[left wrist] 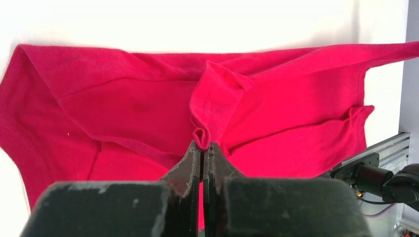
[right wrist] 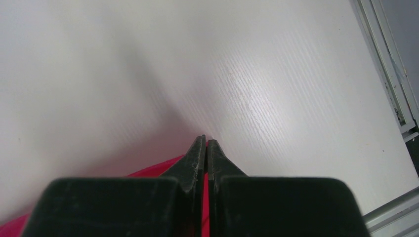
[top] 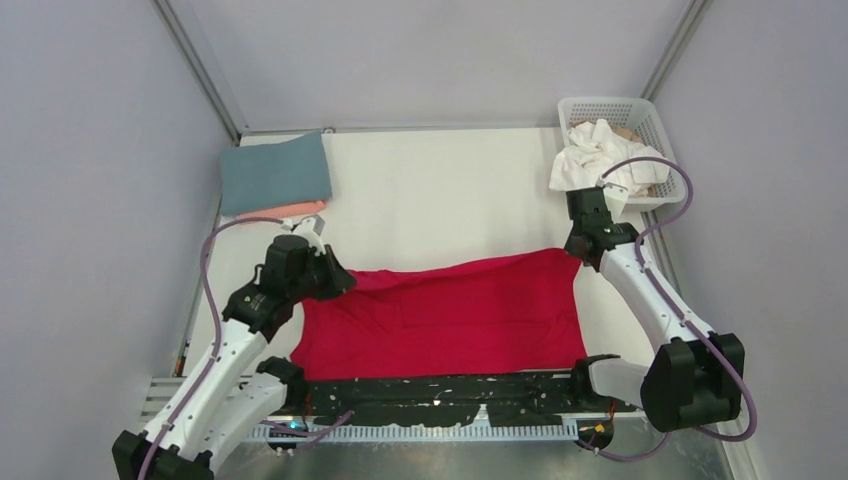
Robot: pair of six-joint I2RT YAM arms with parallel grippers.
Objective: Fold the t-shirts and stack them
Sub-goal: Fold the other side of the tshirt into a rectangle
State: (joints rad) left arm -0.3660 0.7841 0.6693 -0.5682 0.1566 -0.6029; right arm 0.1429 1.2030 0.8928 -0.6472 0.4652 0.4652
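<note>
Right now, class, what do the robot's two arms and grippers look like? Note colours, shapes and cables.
The left arm and right arm have white link shells with chunky black joints. A mauve cable loops along each. The left gripper and right gripper are matte black, each with two flat fingers tapering to a point.

Sitting boxed in by pale lilac-grey walls (top: 90,200) joined at slim metal corner posts (top: 197,65), and catching bright, even light across a white table (top: 440,190).
</note>
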